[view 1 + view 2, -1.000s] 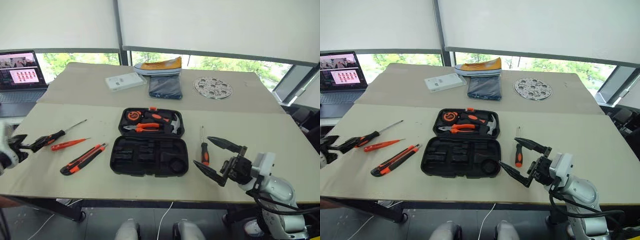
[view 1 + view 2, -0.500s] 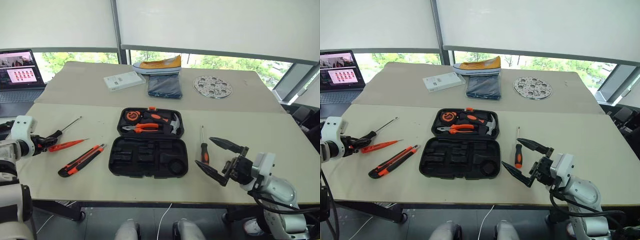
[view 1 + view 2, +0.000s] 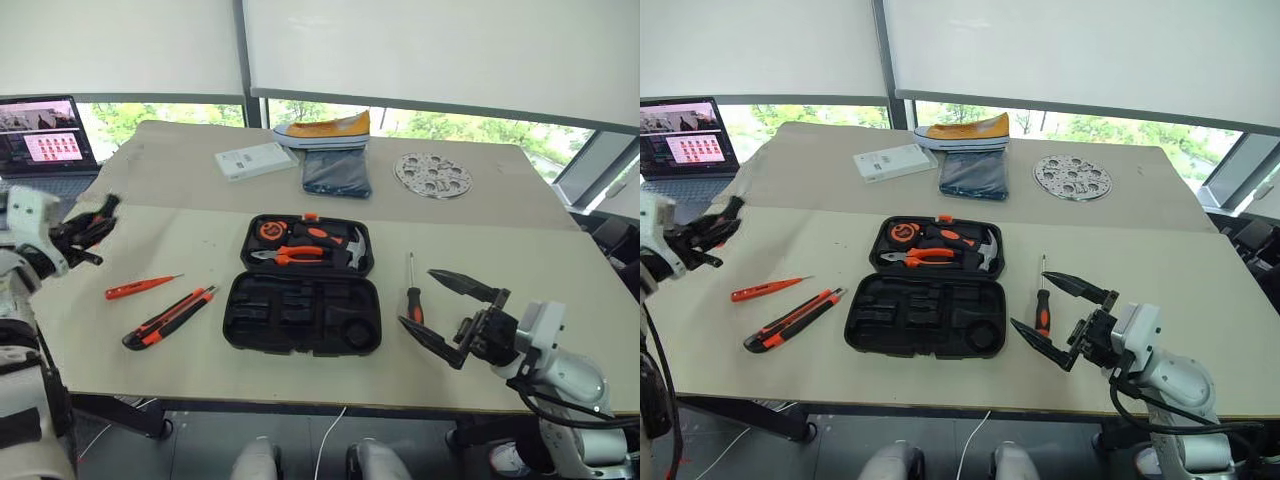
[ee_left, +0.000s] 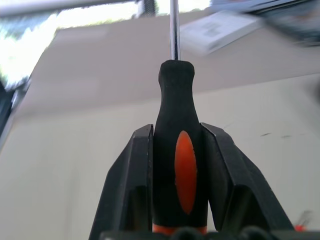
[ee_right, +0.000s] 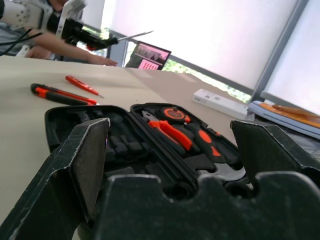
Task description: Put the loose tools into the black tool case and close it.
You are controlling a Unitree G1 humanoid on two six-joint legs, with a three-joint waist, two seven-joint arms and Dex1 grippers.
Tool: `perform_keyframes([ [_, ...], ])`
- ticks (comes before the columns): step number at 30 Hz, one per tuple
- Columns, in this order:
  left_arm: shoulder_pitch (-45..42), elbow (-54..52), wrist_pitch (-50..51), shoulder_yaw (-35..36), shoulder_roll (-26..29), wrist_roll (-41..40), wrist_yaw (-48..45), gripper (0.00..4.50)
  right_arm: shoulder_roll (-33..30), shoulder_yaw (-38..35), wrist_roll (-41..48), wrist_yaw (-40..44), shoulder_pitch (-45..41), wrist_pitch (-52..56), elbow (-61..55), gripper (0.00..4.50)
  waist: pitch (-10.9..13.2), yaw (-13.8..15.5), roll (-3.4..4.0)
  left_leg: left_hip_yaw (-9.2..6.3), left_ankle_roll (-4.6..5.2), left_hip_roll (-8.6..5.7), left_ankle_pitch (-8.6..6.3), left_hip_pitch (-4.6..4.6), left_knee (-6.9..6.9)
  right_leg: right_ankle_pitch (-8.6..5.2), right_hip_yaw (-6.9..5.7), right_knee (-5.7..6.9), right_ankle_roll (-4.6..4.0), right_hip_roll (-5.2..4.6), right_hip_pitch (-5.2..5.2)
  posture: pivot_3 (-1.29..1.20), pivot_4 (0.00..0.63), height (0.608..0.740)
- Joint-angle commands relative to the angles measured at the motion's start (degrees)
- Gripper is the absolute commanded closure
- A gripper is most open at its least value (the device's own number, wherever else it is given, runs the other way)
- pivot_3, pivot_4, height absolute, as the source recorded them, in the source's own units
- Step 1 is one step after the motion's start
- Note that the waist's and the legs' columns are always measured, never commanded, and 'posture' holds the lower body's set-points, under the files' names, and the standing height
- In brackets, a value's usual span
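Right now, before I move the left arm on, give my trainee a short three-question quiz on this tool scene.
1. True or false: the black tool case lies open.
2. What does the left gripper hold? A) utility knife B) black-and-orange screwdriver C) pliers
3. How many loose tools lie on the table between the left gripper and the case?

Key:
1. True; the pliers and hammer show in its far half.
2. B; the black-and-orange screwdriver sits between the fingers, shaft pointing away.
3. Two: the slim orange screwdriver and the utility knife. A second screwdriver lies near the open right gripper.
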Motion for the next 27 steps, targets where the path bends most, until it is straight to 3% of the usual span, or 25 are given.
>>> perform_keyframes([
  [1, 3.9, -18.7, 2.5, -8.5, -2.6, -2.3, -12.4, 3.6, -3.3, -4.5, 2.5, 2.3, -2.3, 1.6, 2.5, 0.0, 0.0, -0.2, -0.01, 0.04, 0.01, 0.06, 0.0, -0.03, 0.02, 0.01, 0.01, -0.02, -0.01, 0.06, -0.02, 0.0, 0.15, 0.74],
  [4, 5.9, -27.8, -1.2, -16.8, -4.6, 3.9, -14.3, 3.6, -5.9, -5.7, 2.0, 4.0, -4.2, 2.0, 5.1, 0.0, 0.0, -0.5, 0.0, 0.04, 0.01, 0.08, 0.01, -0.02, 0.03, 0.0, 0.09, -0.01, -0.02, 0.13, -0.02, 0.0, 0.15, 0.74],
  [9, 4.2, -30.6, 2.3, -21.9, -7.5, 10.3, -8.3, 3.6, -6.7, -5.9, 2.3, 3.5, -5.4, 4.1, 4.2, 0.0, 0.0, -1.2, 0.02, -0.01, 0.02, 0.2, 0.01, 0.04, 0.03, -0.01, 0.25, 0.03, -0.03, 0.38, -0.05, 0.0, 0.15, 0.74],
  [12, 1.8, -29.7, 5.9, -23.7, -9.5, 14.4, -2.7, 3.6, -6.5, -5.5, 2.3, 2.5, -5.6, 5.8, 2.3, 0.0, 0.0, -1.2, 0.04, -0.02, 0.03, 0.18, 0.02, 0.05, 0.04, -0.01, 0.27, 0.06, 0.0, 0.39, -0.04, 0.0, 0.15, 0.74],
  [17, 0.2, -28.8, 5.9, -26.7, -10.7, 17.9, -2.0, 3.6, -5.6, -4.6, 2.2, 0.6, -5.6, 8.2, -0.6, 0.0, 0.0, -0.8, 0.05, -0.02, 0.03, 0.16, 0.02, -0.01, 0.14, 0.01, 0.28, 0.02, 0.08, 0.37, -0.03, 0.0, 0.15, 0.74],
  [27, -0.8, -26.0, 1.8, -29.1, -8.7, 23.8, 1.0, 3.6, -4.1, -4.0, 1.3, -1.9, -5.0, 10.5, -3.2, 0.0, 0.0, -0.8, 0.06, -0.02, 0.04, 0.16, 0.02, 0.0, 0.14, 0.01, 0.28, 0.03, 0.06, 0.36, -0.03, 0.0, 0.15, 0.74],
])
